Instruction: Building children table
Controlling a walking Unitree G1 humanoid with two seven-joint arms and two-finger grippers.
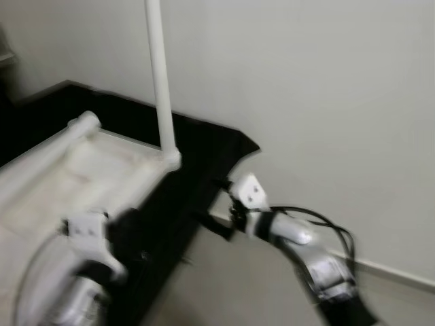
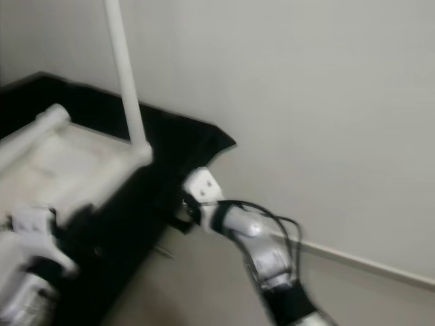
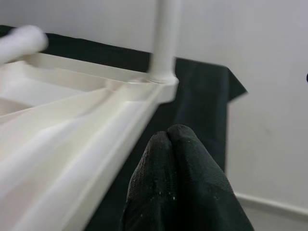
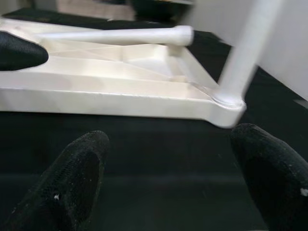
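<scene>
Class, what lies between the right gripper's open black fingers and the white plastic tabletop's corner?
Bare black cloth, in the right wrist view, separates right gripper from tabletop.

One tabletop [image 1: 81, 176], two legs [image 1: 160, 81], one mat [image 1: 197, 176]

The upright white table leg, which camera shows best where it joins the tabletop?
The right wrist view: the leg meets the tabletop corner close up. Both eye views show it longer but blurred; the left wrist view shows its base.
</scene>
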